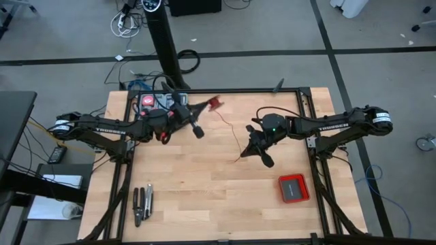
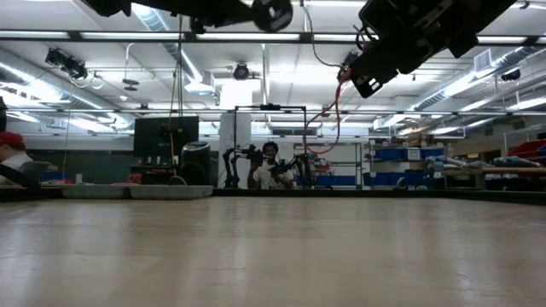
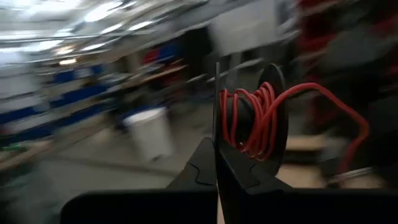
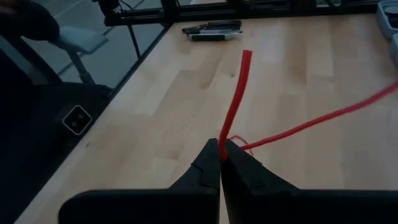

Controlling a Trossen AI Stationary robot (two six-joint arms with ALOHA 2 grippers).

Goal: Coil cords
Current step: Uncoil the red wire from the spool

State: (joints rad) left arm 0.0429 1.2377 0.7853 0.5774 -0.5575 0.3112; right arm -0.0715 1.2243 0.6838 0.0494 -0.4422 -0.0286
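On the left of the wooden table, near its front edge, lie dark hand tools. Behind them the left arm reaches in from the left side, raised above the boards. The left gripper is clenched on the rim of a small black spool, held upright on its flat disc. The red wire is wound around the hub in several turns, and from the top of the coil one strand arcs away and down.

In the high view that strand runs from the spool diagonally across the middle of the table, from back left toward front right, to the right gripper. Its long axis follows that diagonal, with a slack bend midway.

The right gripper, also lifted off the table, is pinched shut on the red wire; a short free end points straight out past the fingertips, while the longer run leaves sideways.

A flat red box sits near the front right corner.
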